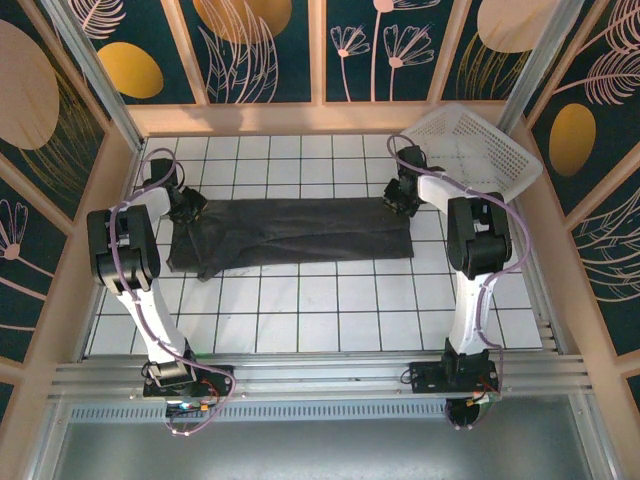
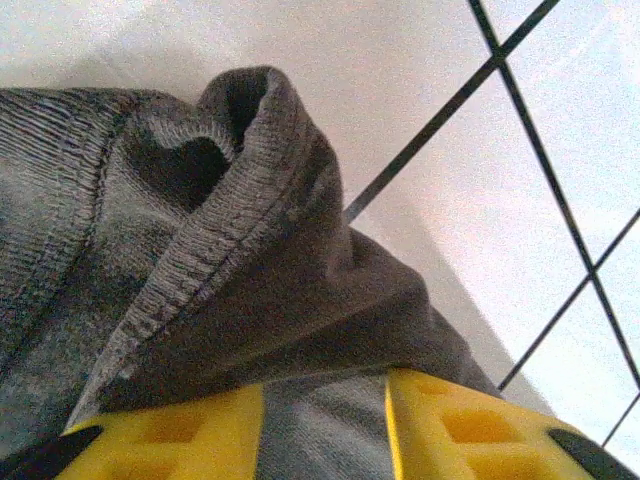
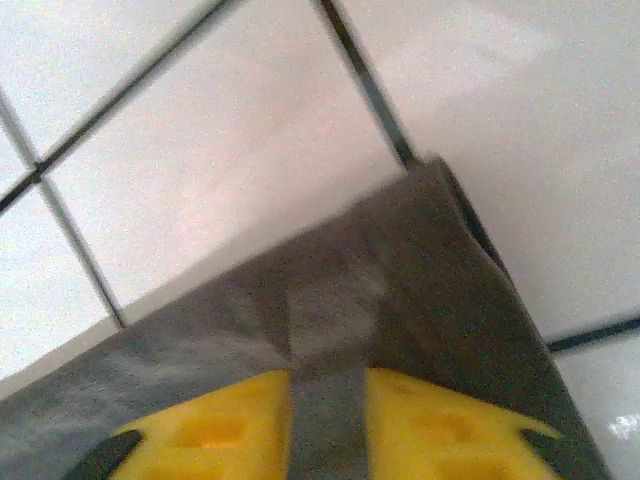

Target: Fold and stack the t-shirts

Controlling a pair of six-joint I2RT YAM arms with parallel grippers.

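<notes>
Yellow fingers [image 2: 170, 435] of the left gripper [image 2: 322, 430] stand nearest, with dark t-shirt [image 2: 300, 300] cloth between them.

The t-shirt lies as a long narrow band across the white tiled table [image 1: 300, 320], and it seems to be folded lengthwise already. The left gripper is at its left end, at a bunched hem. The right gripper [image 3: 328, 430] is at its right end, at a flat corner. On both, the fingers are a little apart with cloth in the gap, and I cannot tell if they pinch it. Beyond the t-shirt's right end a white lattice basket [image 1: 480, 150] stands tilted. I judge the task is early: the band is not yet folded across, and no stack is begun.
</notes>
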